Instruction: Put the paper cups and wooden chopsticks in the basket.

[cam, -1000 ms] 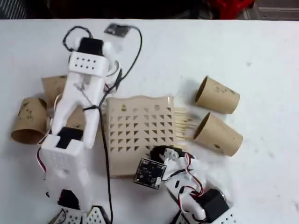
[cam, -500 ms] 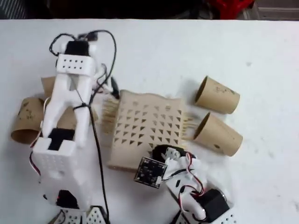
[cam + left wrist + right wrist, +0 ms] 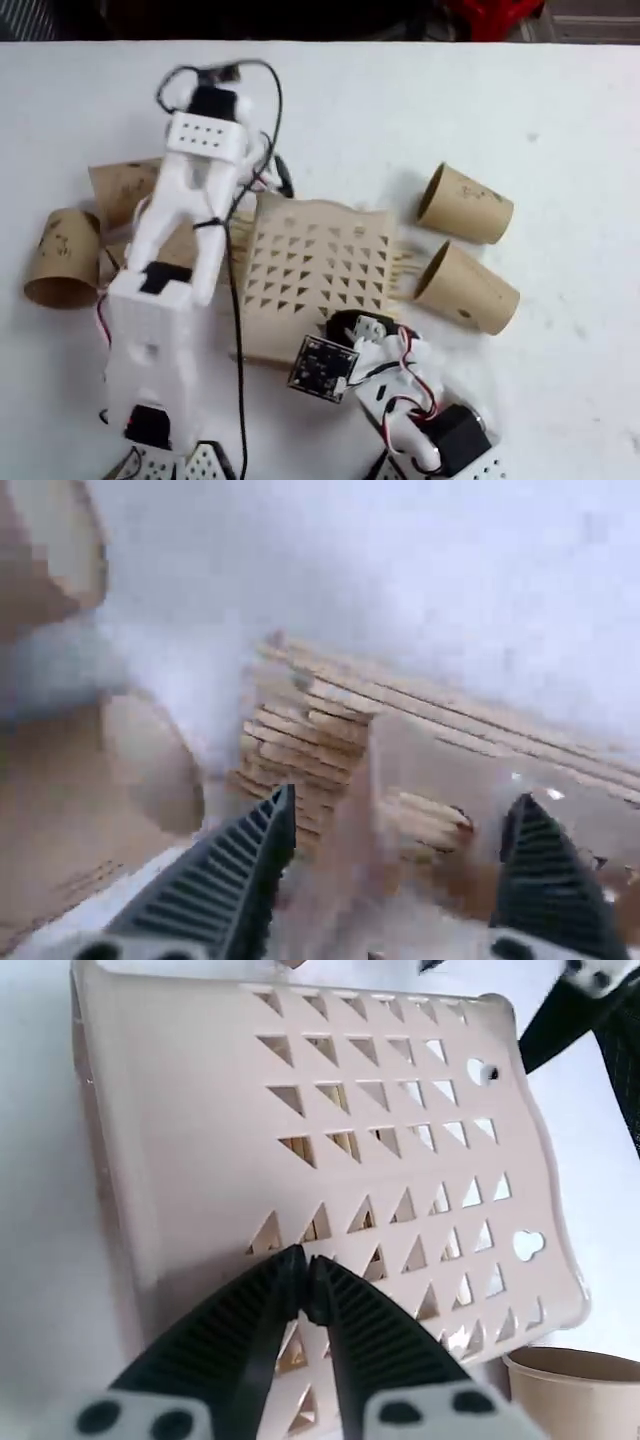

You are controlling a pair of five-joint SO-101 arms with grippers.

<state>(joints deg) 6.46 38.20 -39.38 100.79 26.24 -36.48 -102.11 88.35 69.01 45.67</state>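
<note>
Basket point(image 3: 315, 275) is noted lying perforated wall up on the surface point(image 3: 450, 110), with chopsticks point(image 3: 300, 750) stacked beside and partly under it. Left gripper point(image 3: 405, 805) is spread wide over the stick ends, nothing held. Right gripper point(image 3: 305, 1265) is clenched, empty, tips at the basket wall. Judgement: a few sticks should be pinched squarely while the basket is steadied. Cups point(image 3: 465, 205) on their sides flanking the basket are given by the high view, stick ends by the left wrist view.
</note>
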